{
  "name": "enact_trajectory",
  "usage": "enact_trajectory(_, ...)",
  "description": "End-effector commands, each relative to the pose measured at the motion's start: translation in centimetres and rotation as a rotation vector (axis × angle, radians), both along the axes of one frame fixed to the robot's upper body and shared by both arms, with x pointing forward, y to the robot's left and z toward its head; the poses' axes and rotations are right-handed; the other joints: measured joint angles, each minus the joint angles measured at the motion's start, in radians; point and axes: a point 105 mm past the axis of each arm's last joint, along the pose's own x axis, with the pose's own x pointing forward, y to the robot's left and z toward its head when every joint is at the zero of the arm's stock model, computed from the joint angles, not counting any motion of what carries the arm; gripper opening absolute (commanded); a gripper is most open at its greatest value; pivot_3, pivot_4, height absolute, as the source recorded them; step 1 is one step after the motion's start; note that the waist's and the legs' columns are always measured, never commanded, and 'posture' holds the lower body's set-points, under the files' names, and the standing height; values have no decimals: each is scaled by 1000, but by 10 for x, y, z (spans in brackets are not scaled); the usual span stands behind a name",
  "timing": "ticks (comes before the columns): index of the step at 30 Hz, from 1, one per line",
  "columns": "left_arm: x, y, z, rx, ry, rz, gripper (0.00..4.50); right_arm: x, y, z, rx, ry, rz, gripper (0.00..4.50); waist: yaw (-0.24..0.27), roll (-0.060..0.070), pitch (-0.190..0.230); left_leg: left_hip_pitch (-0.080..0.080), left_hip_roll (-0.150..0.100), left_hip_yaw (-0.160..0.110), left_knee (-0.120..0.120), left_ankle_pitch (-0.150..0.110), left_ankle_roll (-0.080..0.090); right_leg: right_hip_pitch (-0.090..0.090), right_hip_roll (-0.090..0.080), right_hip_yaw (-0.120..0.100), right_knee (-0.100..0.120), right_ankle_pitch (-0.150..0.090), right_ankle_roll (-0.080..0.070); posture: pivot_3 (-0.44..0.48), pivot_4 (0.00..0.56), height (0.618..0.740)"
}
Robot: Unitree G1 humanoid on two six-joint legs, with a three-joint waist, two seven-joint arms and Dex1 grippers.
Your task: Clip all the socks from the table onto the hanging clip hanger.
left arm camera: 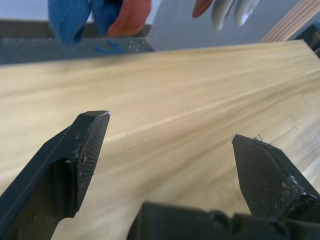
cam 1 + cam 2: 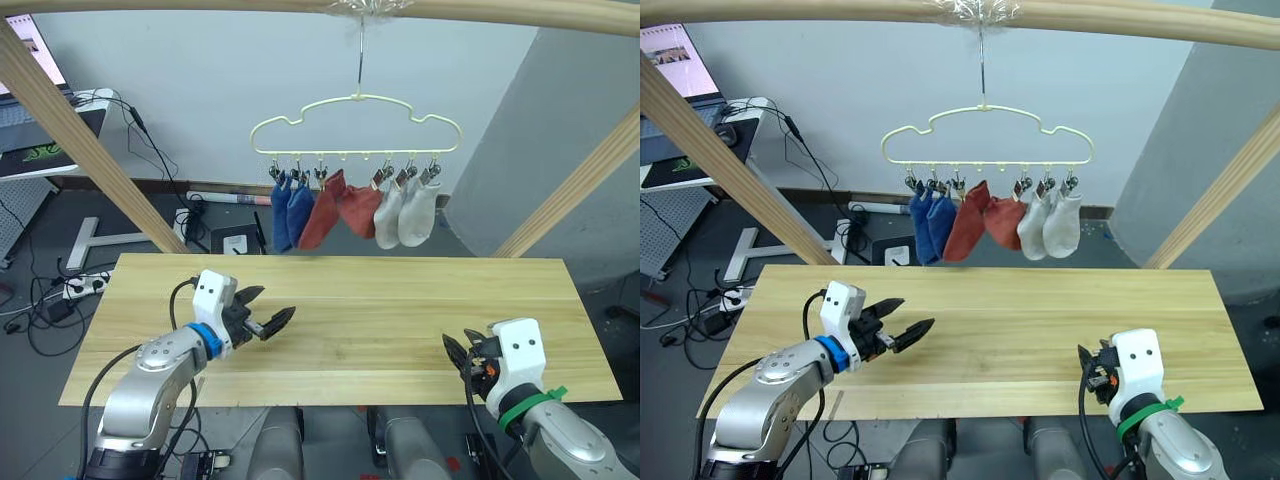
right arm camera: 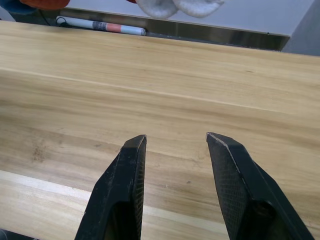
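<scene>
**All six socks on the hanger, both grippers empty over the table**

While the table (image 2: 400, 300) lies bare of fabric, the clip hanger (image 2: 355, 120) hangs by its hook from a wooden beam (image 2: 500, 10) above the table's far edge, its cream wire outline level. All six socks dangle from its clips in a row: the two blue socks (image 2: 290, 212) at the robot's left end, touching each other; the two rust-red socks (image 2: 340, 208) in the middle, the left one hanging longer and tilted; the two light grey socks (image 2: 408, 212) at the right end, side by side.

The left gripper (image 2: 268, 310) hovers over the left part of the table, pointing toward the middle, its two black fingers (image 1: 82, 150) spread wide with only wood grain between them. The right gripper (image 2: 458, 355) sits near the table's front right edge; its fingers (image 3: 131, 185) stand apart with a clear gap, holding nothing.

Slanted wooden posts (image 2: 80, 140) frame the scene on both sides. Beyond the table, cables (image 2: 60, 290) and a power strip lie on the floor, and a laptop (image 2: 675, 60) rests on a side desk at far left.
</scene>
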Motion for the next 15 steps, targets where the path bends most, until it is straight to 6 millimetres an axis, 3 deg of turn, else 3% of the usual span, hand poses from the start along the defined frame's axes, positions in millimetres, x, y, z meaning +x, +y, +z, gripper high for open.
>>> enact_trajectory(1, -8, 0, 18, -14, -69, 2, 4467, 0, -5, 13, -12, -72, -24, 1954, 1, 0, 0, 0, 0, 0, 0, 0, 0, 0, 0, 0, 0, 0, -1, 63, 224, 740)
enact_trajectory(15, -22, 4, 17, -29, -78, 19, 4467, 0, -6, 4, -12, -54, -23, 1954, 7, 0, -11, 0, 0, 1, 0, 0, 0, 0, -1, 0, -1, -2, -3, 89, 220, 740)
